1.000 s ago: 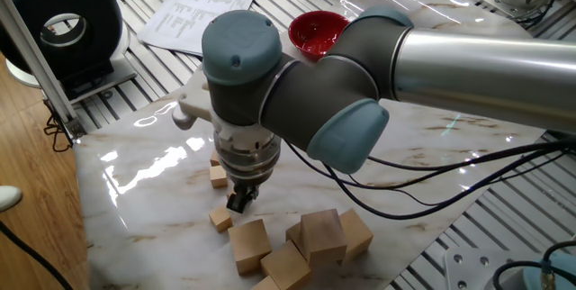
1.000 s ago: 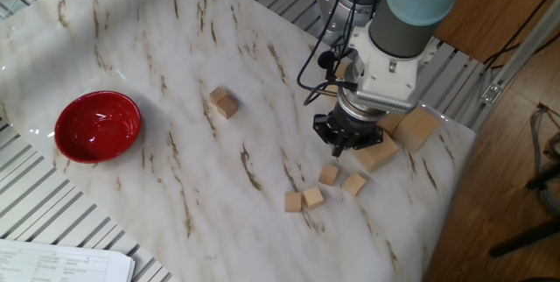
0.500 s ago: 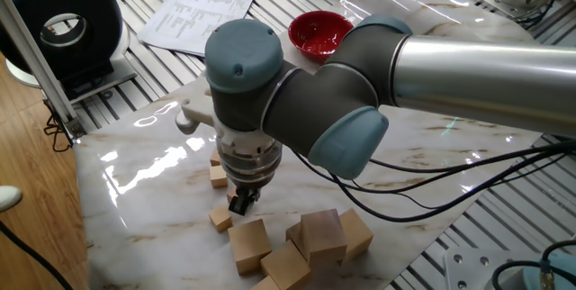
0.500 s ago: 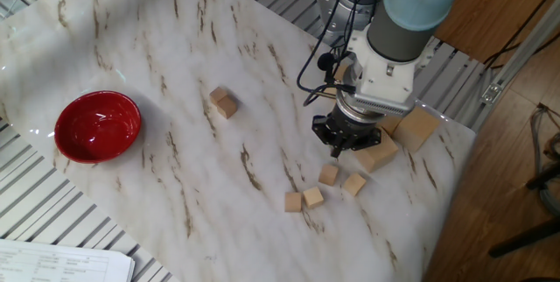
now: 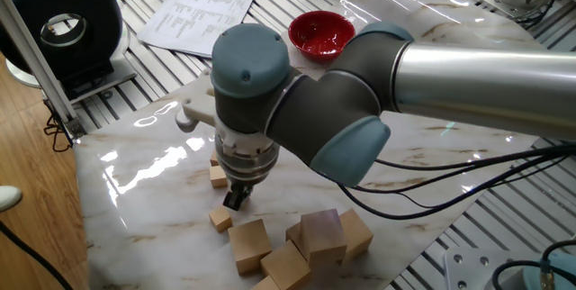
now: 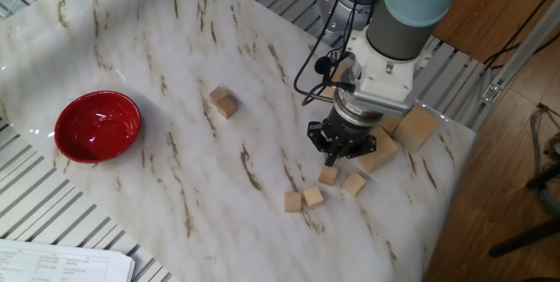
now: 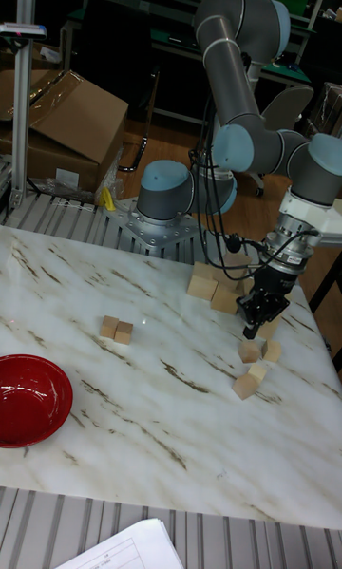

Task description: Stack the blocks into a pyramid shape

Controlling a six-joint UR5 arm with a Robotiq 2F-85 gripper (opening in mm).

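Note:
Several small tan wooden blocks lie on the marble table. Four sit in a loose group: one (image 6: 328, 175) directly below my gripper (image 6: 336, 157), one (image 6: 353, 184) to its right, and two touching (image 6: 303, 200) nearer the front. Another touching pair (image 6: 224, 102) lies apart toward the table's middle. In one fixed view my gripper (image 5: 236, 202) hangs just above a small block (image 5: 221, 218), with another block (image 5: 219, 176) behind it. In the tall fixed view my gripper (image 7: 252, 331) is right over a block (image 7: 250, 350), its fingers closed and holding nothing.
Several much larger wooden cubes (image 6: 418, 129) (image 5: 322, 234) are heaped close behind the gripper near the table's corner. A red bowl (image 6: 98, 126) stands at the far side. Papers (image 5: 198, 6) and a black round device (image 5: 63, 24) lie off the table.
The gripper has shifted a little sideways and lower, toward the small block under it. No block has moved.

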